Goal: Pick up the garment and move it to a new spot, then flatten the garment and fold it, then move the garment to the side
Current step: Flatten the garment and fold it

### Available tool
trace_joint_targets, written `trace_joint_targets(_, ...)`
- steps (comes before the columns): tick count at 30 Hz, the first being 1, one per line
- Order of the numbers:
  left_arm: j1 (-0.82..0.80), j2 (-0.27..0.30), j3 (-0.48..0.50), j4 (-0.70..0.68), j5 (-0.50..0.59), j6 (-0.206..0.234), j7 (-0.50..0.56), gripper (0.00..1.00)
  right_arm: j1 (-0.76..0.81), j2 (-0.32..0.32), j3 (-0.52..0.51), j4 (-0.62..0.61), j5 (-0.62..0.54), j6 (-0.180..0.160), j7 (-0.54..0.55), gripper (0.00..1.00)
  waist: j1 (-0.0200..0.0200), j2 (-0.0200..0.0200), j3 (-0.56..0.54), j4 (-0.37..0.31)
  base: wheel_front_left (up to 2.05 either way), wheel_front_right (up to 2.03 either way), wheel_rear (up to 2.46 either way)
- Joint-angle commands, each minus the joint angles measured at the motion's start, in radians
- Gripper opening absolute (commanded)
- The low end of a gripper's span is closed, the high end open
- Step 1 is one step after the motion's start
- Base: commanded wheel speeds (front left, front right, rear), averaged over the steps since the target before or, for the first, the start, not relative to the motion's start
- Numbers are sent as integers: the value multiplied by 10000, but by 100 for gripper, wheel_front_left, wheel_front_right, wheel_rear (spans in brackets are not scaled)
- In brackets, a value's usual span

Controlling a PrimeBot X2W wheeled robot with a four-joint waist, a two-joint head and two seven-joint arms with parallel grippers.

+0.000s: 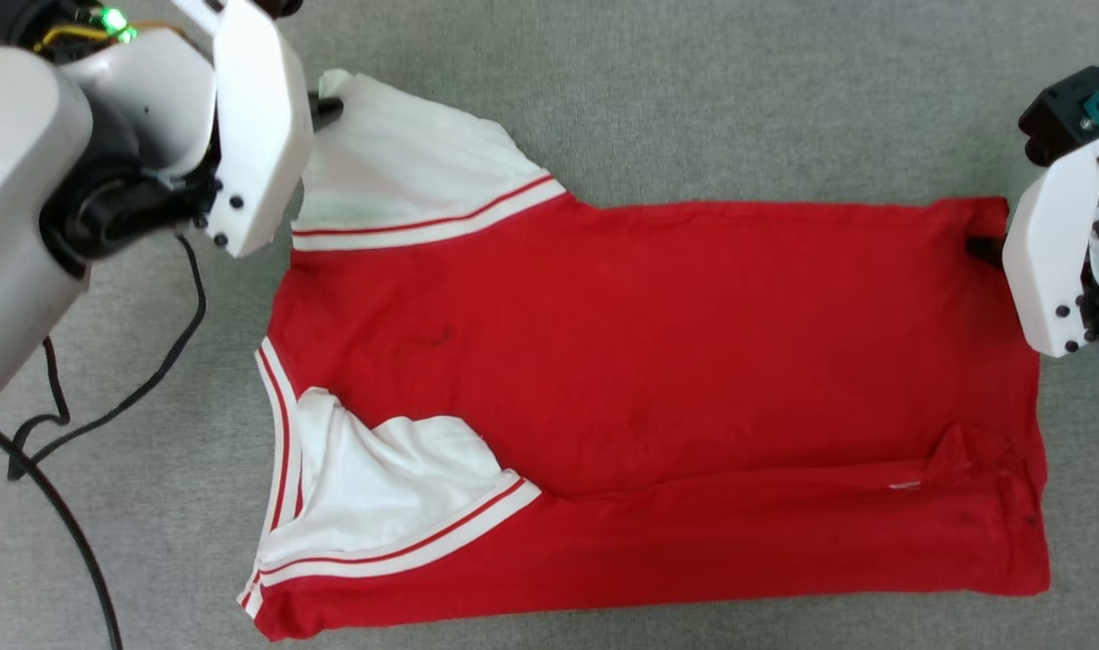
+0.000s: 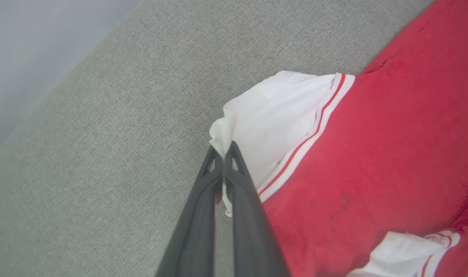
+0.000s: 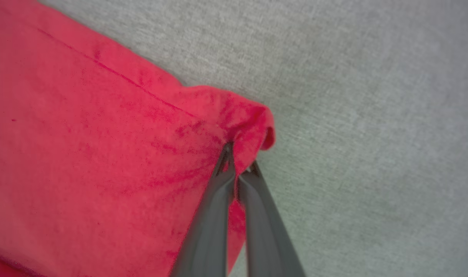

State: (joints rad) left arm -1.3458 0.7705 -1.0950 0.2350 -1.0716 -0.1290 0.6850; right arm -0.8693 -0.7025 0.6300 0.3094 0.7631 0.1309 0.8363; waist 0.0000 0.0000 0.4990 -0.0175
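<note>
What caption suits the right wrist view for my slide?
Right gripper shut on a bunched corner of the red jersey garment lying on a grey textile surface.

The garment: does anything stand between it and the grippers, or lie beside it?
Nothing visible does. The left gripper is shut on the garment at its white sleeve tip, the right gripper at a red hem corner. Black cables lie on the grey surface at the left, apart from it.

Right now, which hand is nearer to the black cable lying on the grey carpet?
Left. The left hand, shut on the white sleeve of the red jersey T-shirt, is at the end beside the black cable. The right hand pinches the hem corner at the opposite end.
</note>
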Motion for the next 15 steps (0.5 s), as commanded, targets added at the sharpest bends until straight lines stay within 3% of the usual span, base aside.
trace_joint_targets(1, 297, 138, -62, -154, -59, -2, -240, 0, 186, -5, 119, 38, 157, -4, -472, 0, 0, 0, -517, 32, 0, 0, 0)
trace_joint_targets(7, 1200, 642, -138, -847, -301, 11, -903, 0, 663, -484, 469, -214, 570, -4, -1669, 0, 0, 0, -1540, 158, 0, 0, 0)
trace_joint_targets(15, 2803, 1606, -395, -2324, -501, 559, -1617, 0, 1693, -997, 862, -668, 1096, -4, -2715, 0, 0, 0, -2562, 191, 0, 0, 0)
